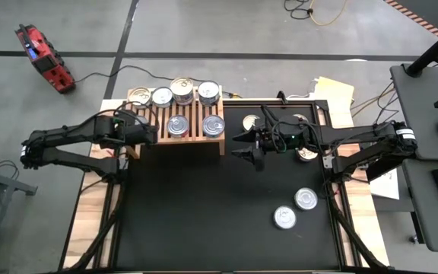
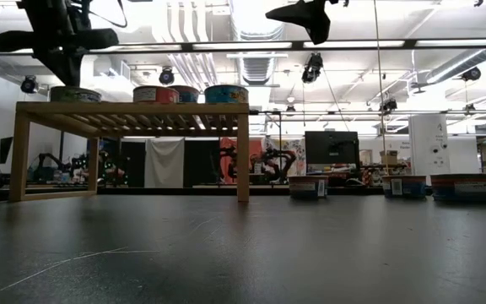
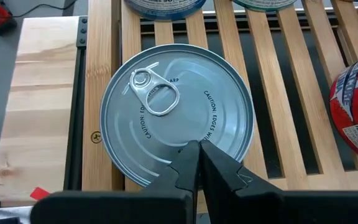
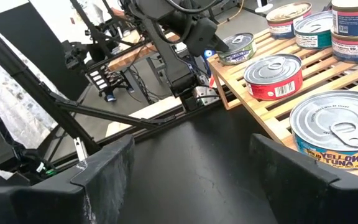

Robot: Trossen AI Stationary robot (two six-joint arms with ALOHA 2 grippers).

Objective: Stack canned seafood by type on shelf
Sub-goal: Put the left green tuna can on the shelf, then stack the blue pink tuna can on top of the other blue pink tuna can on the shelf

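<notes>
At least eight cans point(image 1: 214, 125) on shelf point(image 1: 192, 144); right gripper point(image 1: 243, 144) wide, empty, between placements; next fetch 5 o'clock can point(image 1: 285, 218); left gripper point(image 1: 149, 135) closed over shelf.

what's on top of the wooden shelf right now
Tins of canned seafood sit on the shelf: six show from above, at least one stacked double. The shut left gripper hovers over a silver lid at its left end, hiding part of it.

shelf point(image 1: 175, 144): pale wood, slatted | mat point(image 1: 204, 221): black | tin lids point(image 3: 178, 115): silver, ringed | one tin point(image 4: 273, 78): red label | another point(image 4: 337, 134): blue label, yellow lettering | grippers point(image 1: 248, 146): dark | floor device point(image 1: 44, 57): red
</notes>
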